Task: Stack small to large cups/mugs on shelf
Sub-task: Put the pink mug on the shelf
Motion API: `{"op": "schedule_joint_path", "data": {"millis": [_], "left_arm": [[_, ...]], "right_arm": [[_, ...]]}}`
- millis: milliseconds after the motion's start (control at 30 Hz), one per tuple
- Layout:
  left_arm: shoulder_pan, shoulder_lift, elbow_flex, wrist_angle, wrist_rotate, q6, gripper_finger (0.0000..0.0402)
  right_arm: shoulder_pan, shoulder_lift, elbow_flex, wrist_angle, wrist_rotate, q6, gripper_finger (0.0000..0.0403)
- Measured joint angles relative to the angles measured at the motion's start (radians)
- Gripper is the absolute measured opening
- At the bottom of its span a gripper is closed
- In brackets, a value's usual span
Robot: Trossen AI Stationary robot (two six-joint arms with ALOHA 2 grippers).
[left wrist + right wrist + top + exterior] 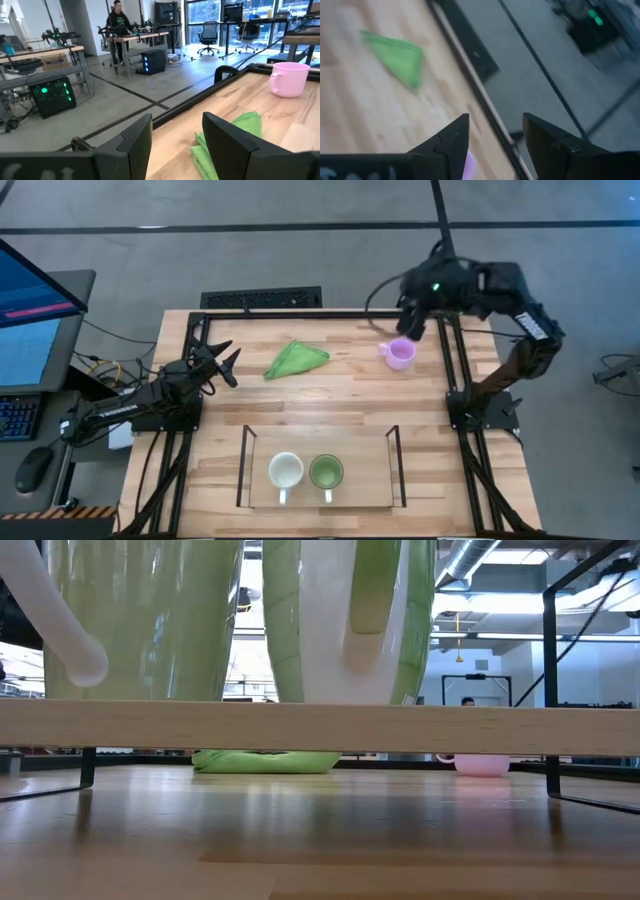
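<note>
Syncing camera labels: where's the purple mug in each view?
High: purple mug upper right on the table, just below the right hand.
Low: far right, beyond the shelf.
Left wrist: upper right.
Right wrist: a pink sliver between the fingers.
Shared landmark: green cloth, to its left in the high view.

— What colours are we seeing on the shelf (318, 498)?
— We're seeing a white mug (286, 472) and a green mug (326, 472) on its clear top, with thin black side frames.
— And elsewhere?
— We're looking at a light purple mug (400, 353), a bright green cloth (296, 359), and a pale wood-grain counter (340, 405) striped in planks.
</note>
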Motion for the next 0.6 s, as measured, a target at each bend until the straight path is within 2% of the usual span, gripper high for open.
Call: {"op": "schedule_joint_path", "data": {"millis": [167,300,433,600], "left_arm": [[0.000,0.000,0.000,0.000,0.000,-0.010,0.0167],[0.000,0.000,0.000,0.000,0.000,-0.010,0.0167],[0.000,0.000,0.000,0.000,0.000,-0.005,0.0167],[0.000,0.000,0.000,0.000,0.000,0.010,0.0167]], "right_arm": [[-0.182,-0.121,-0.173,0.036,-0.059,-0.025,0.0205],[-0.330,-0.234,-0.391,0.171,-0.150,-0.026,0.0205],[-0.443,-0.327,-0.622,0.301,-0.164,0.049,0.0205],[-0.551,-0.379,-0.865,0.358,-0.168,0.175,0.0205]]}}
